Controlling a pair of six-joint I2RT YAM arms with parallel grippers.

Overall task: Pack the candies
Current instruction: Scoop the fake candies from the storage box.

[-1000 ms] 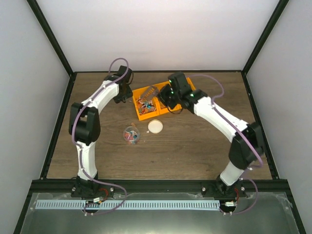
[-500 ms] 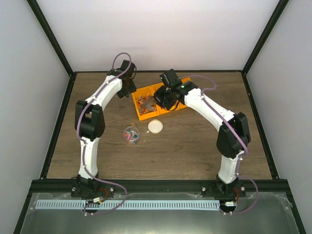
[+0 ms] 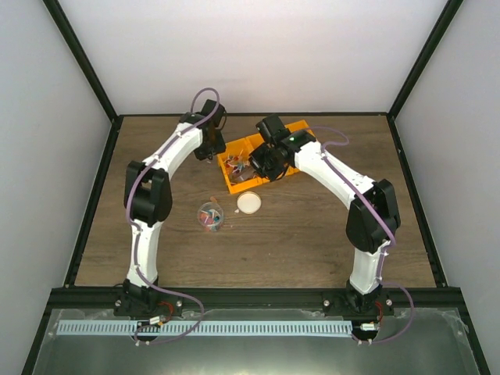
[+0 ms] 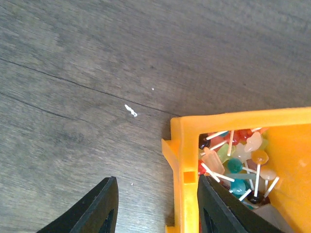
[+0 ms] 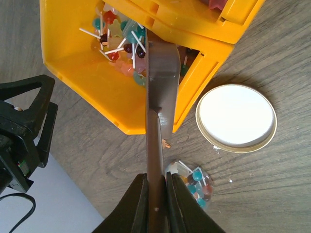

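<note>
The bin (image 5: 97,92) is orange, the candies (image 4: 238,160) red, teal and pale, the lid (image 5: 236,116) cream, the scoop (image 5: 163,63) brown

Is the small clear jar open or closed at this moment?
Open. Its round cream lid lies flat beside the jar, apart from it, and candies show in the jar's uncovered mouth.

No lettering, label, brand, number or sign can be read in any of the views
</note>
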